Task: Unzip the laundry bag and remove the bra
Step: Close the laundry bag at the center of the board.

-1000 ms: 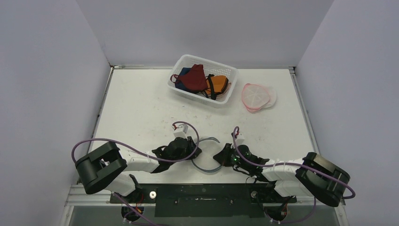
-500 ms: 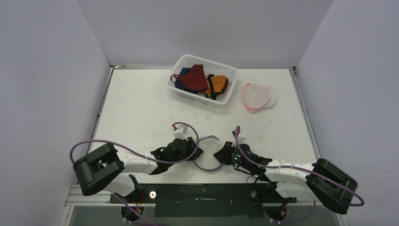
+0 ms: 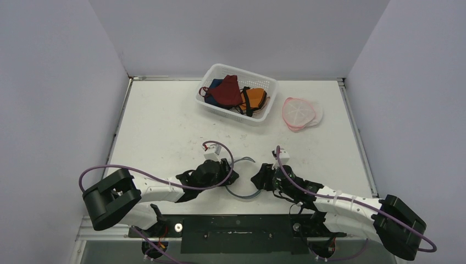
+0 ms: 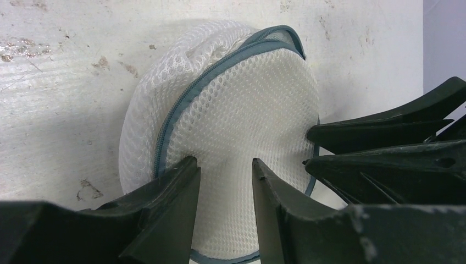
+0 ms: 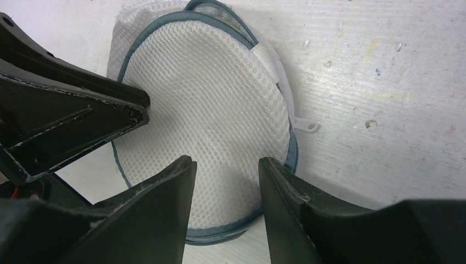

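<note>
The bag point(image 4: 242, 110) is white cloth mesh, open-woven and matt, and its zipper point(image 4: 181, 103) sits on smooth grey-blue tape. The table point(image 4: 55, 82) is white and matt, rough with scratches and brownish stains. The fingers point(image 5: 159, 214) look like black matt plastic, whitish and worn at the edges. The basket point(image 3: 231, 113) is white plastic lattice.

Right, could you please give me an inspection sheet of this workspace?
Surface: white table, scuffed and stained.
Job's things: white mesh bag with grey zip trim, lying between the claws; contents not visible.
Clutter: basket of red, navy and orange garments at the far edge; pink-rimmed discs to its right.
Claws: left claw open over the bag; right claw open over it from the opposite side.
Cables: purple cables loop along both arms.
Surroundings: plain walls; metal rails and a black panel at the table's edges.
</note>
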`<state>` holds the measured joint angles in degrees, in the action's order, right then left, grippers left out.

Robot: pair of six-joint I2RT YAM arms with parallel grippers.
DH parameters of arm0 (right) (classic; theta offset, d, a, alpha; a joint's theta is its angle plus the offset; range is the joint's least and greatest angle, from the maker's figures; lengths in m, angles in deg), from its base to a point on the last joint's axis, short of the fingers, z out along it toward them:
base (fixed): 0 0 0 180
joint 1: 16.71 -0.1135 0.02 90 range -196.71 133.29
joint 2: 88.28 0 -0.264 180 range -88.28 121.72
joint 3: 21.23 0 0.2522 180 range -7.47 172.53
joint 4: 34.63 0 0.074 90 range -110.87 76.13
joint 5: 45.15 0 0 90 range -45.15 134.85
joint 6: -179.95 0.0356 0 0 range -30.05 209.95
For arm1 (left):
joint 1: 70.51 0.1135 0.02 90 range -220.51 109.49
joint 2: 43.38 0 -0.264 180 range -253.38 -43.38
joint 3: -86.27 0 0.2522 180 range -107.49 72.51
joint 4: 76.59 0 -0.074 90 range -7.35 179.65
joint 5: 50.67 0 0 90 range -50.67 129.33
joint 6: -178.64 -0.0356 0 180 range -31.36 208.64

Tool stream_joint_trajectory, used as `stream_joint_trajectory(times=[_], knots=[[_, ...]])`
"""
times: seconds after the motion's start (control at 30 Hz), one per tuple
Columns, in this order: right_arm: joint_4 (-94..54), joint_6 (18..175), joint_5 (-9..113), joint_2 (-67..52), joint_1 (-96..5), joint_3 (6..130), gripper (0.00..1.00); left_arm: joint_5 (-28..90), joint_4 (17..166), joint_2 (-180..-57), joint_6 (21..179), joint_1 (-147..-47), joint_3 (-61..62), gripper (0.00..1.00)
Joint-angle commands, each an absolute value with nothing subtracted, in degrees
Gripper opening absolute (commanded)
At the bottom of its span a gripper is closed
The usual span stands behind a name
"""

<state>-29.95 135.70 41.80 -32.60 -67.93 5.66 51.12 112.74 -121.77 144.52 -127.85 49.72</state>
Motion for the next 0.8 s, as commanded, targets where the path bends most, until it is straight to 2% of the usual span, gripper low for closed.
stream_joint_trajectory(times=[0.0,0.3,0.47,0.63,0.77], knots=[[-29.33,135.19,39.92,-31.16,-68.03,6.04,0.47,52.16,111.10,-122.10,143.27,-128.22,48.72,0.39],[-23.70,134.23,39.64,-36.75,-68.11,9.86,0.50,52.18,107.64,-116.71,143.35,-128.34,48.25,0.48],[-17.53,133.34,39.18,-40.91,-68.12,13.73,0.63,52.59,104.53,-112.86,143.31,-128.40,47.08,0.53],[-12.85,133.12,39.38,-43.79,-68.12,16.84,0.71,52.94,101.29,-108.35,143.18,-128.43,45.87,0.55],[-9.21,135.78,37.63,-45.04,-67.96,16.91,0.85,54.00,97.50,-103.21,143.07,-128.39,45.63,0.56]])
